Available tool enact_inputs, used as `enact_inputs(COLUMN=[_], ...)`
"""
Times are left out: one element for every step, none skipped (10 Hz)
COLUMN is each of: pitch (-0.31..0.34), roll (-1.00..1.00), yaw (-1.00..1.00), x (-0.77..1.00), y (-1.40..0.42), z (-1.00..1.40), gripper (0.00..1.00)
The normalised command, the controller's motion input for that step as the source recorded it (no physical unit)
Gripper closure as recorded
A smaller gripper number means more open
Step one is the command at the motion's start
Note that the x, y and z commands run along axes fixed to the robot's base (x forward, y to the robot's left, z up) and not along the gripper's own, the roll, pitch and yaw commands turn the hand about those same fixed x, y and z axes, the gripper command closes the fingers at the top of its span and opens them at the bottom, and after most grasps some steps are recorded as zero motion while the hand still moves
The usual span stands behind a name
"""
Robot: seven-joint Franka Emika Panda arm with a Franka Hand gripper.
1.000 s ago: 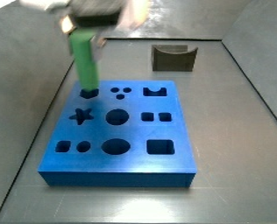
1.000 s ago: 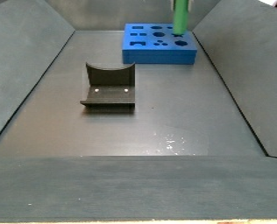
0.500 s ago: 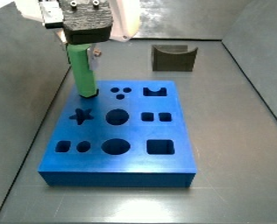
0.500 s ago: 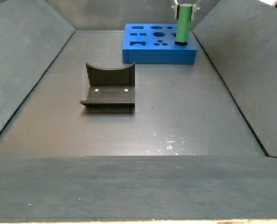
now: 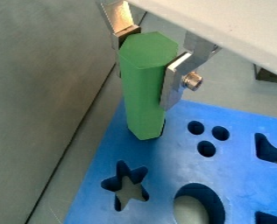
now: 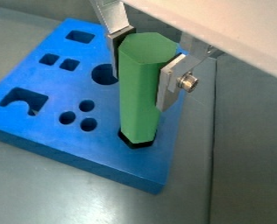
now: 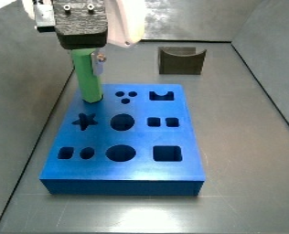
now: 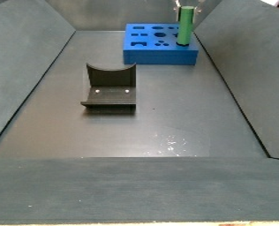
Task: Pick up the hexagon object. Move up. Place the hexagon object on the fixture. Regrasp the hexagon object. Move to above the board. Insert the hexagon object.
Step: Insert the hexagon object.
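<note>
**Over the board's corner, peg held just over its hole**

At the near end of the grey desk [image 8: 166, 124], seen from a side view, the fixture [image 8: 109, 89] stands alone, its notch facing upward and well apart from everything else. Farther back lies the board [image 8: 154, 53], blue and full of cut-outs. Over its near right corner the hexagon object [image 8: 187, 25] is held upright.

In another side view my hand [image 7: 89, 50] hangs above that same corner of the board [image 7: 141, 155], and the hexagon object [image 7: 87, 78] reaches straight down from it to the board's top face, beside three small round holes. The fixture [image 7: 181, 60] sits beyond, near the back wall.

In both wrist views my fingers [image 5: 176, 74] are pinching the upper part of the hexagon object [image 5: 145, 83], one silver plate on each side. Its lower end [image 6: 138, 131] is just at the mouth of a dark hole at the board's [image 6: 59, 92] edge, not yet in it.
</note>
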Motion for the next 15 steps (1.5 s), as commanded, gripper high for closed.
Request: enact_inputs(pitch=[0.117,0.06,0.009,0.0,0.0,0.0,0.0,0.0,0.014,0.0,-0.154,0.0,-0.18,-0.134,0.0], roll=[0.0,0.0,0.0,0.03,0.09,0.0,0.05,0.0,0.0,-0.02,-0.31,0.0,-0.02,0.0,0.0], yaw=[-0.26,-0.14,0.0,0.0,-0.11,0.0,0.0,0.05,0.0,0.0,-0.07,0.0,-0.02,-0.04,0.0], x=[0.25,0.1,0.0,-0.05,-0.1,0.0,0.0,0.11,0.0,0.03,0.0,0.0,-0.07,-0.13,0.0], y=[0.16,0.08,0.0,0.0,0.0,0.0,-0.26,-0.18,0.0,0.0,0.1,0.0,0.0,0.0,-0.01], z=[-0.09,0.0,0.0,-0.05,-0.25,-0.03,-0.19,-0.15,0.0,-0.04,-0.45,-0.1,-0.67,-0.77,-0.09], gripper=[1.0,1.0,1.0,1.0,1.0,1.0,1.0,1.0,1.0,1.0,1.0,1.0,1.0,1.0,1.0])
